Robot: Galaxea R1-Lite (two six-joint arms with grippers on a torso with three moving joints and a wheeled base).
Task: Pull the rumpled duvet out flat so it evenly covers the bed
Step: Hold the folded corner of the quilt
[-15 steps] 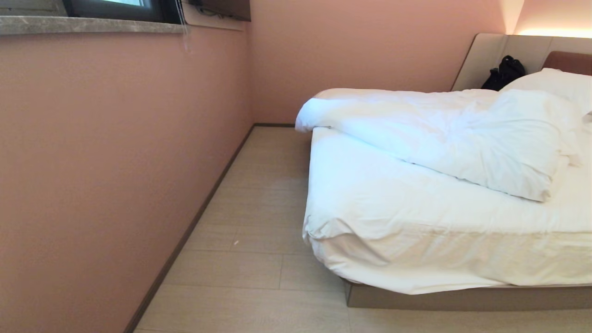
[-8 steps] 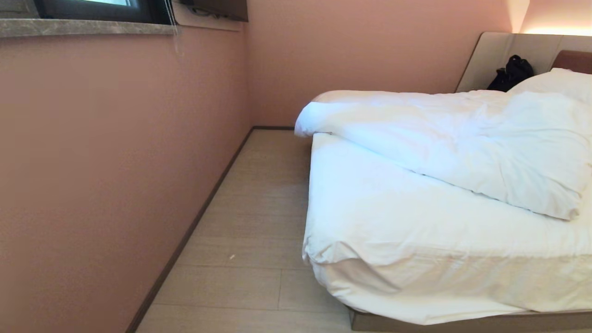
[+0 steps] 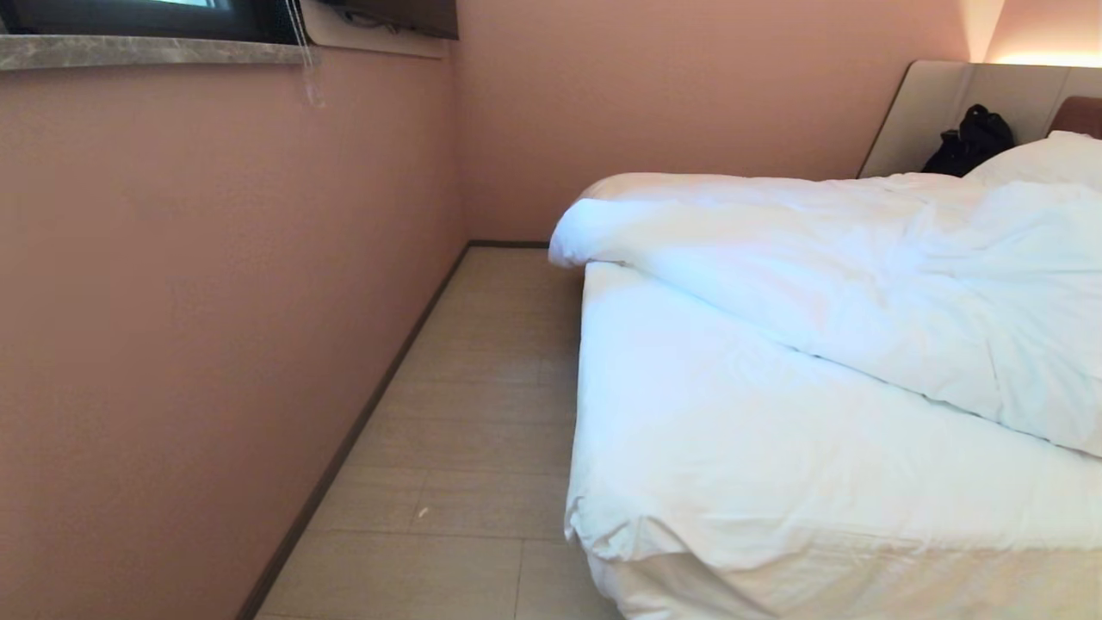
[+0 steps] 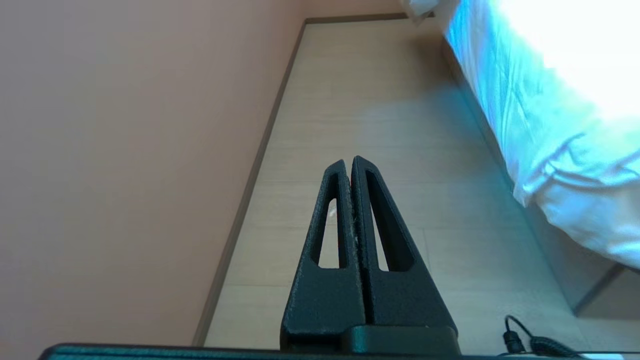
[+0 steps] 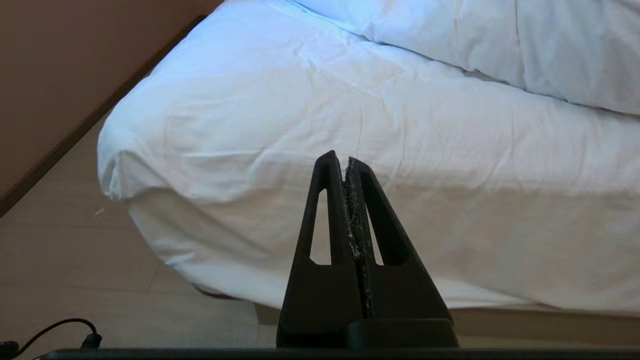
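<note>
Approaching the bed, the robot has both claws (left claw, right claw) closed and empty; the duvet lies bunched toward the far side, so next comes reaching its near edge.

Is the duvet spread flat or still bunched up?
Bunched up: the duvet lies heaped toward the far side, leaving the fitted sheet bare.

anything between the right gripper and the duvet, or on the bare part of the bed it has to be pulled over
Nothing visible. The right gripper, shut and empty, points at the near side of the bed; only smooth bare sheet lies between it and the duvet bunched towards the far side. The left gripper is shut over the floor.
</note>
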